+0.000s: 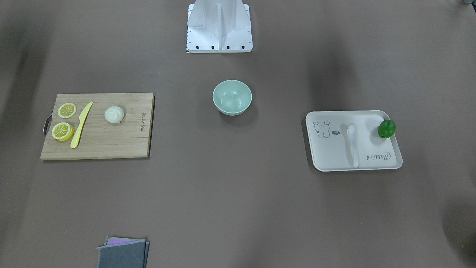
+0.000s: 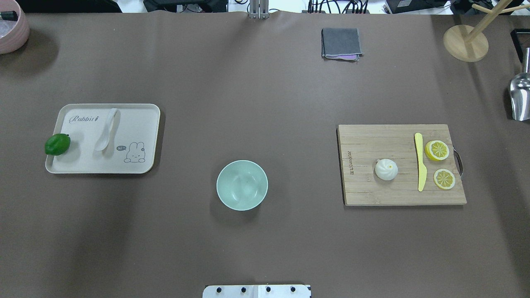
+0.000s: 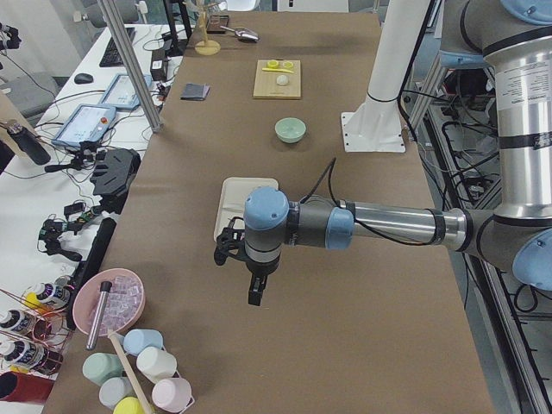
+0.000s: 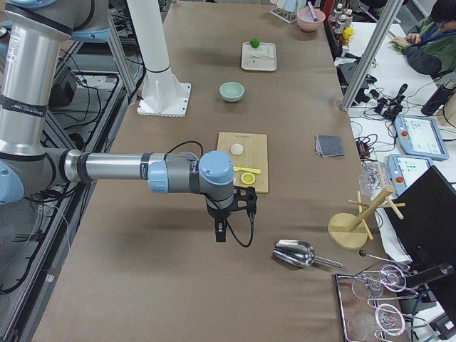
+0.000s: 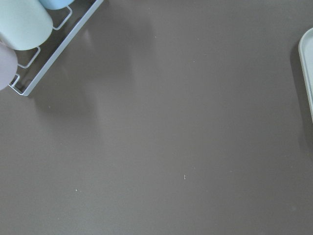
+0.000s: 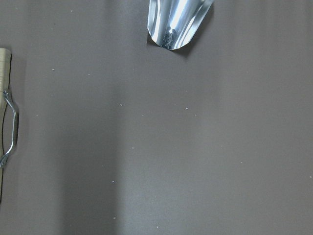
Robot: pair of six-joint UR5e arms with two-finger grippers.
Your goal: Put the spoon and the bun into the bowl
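The white spoon [image 2: 107, 129] lies on the cream tray [image 2: 136, 124] at the table's left; it also shows in the front-facing view [image 1: 352, 143]. The white pleated bun [image 2: 386, 169] sits on the wooden cutting board [image 2: 372, 194] at the right. The mint-green bowl [image 2: 242, 185] stands empty in the middle, near the robot base. My left gripper [image 3: 255, 291] hangs above bare table beyond the tray's end. My right gripper [image 4: 221, 231] hangs above bare table beyond the cutting board's end. Both show only in the side views, so I cannot tell whether they are open or shut.
A green fruit [image 2: 57, 144] rests on the tray's outer edge. A yellow knife [image 2: 420, 161] and two lemon slices [image 2: 437, 150] lie on the board. A folded grey cloth [image 2: 341, 42], a metal scoop [image 2: 520, 97], a wooden stand [image 2: 466, 42] and a pink bowl [image 2: 12, 25] sit at the table's edges.
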